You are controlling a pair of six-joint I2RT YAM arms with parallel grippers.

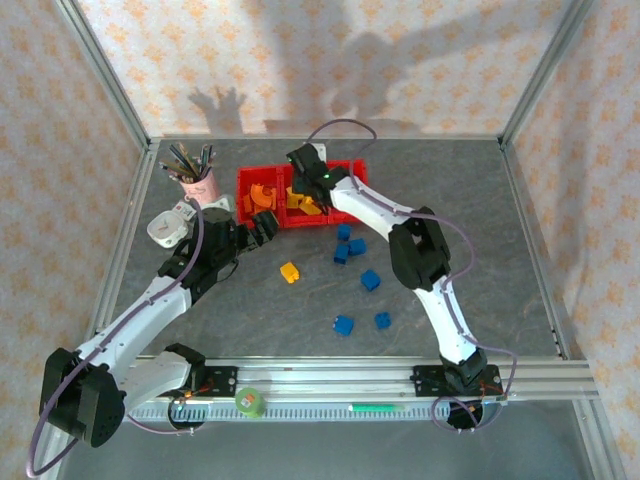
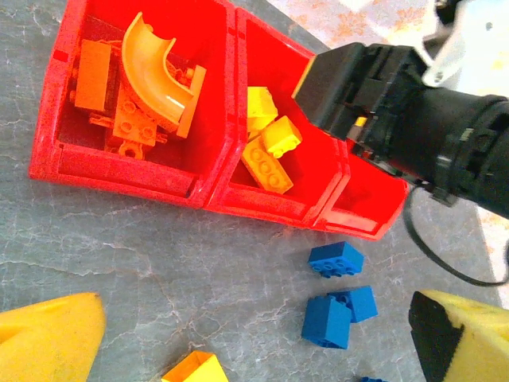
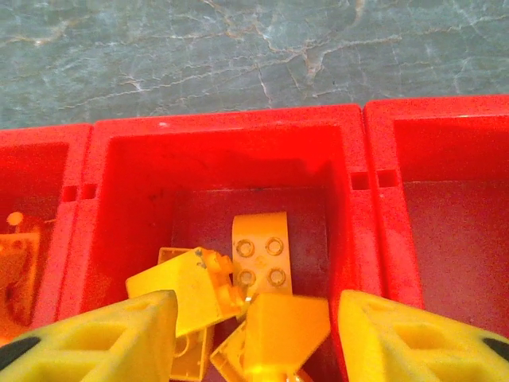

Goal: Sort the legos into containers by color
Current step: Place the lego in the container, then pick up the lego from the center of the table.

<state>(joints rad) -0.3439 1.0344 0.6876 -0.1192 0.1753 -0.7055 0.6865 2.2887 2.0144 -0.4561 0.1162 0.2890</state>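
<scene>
Starting nearest us, several blue legos (image 1: 343,325) and one yellow brick (image 1: 290,271) lie loose on the desk (image 1: 480,220). Our left hand (image 1: 263,224) hovers just short of the containers (image 2: 119,163), fingers wide apart. Our right hand (image 3: 256,322) hangs over the middle bin (image 3: 223,167), fingers apart, with yellow bricks (image 3: 258,255) lying below. Orange pieces (image 2: 151,72) sit in the left bin (image 2: 56,119).

Bright, even light; arm shadows on the back wall (image 1: 300,100); wrist views perhaps soft.
</scene>
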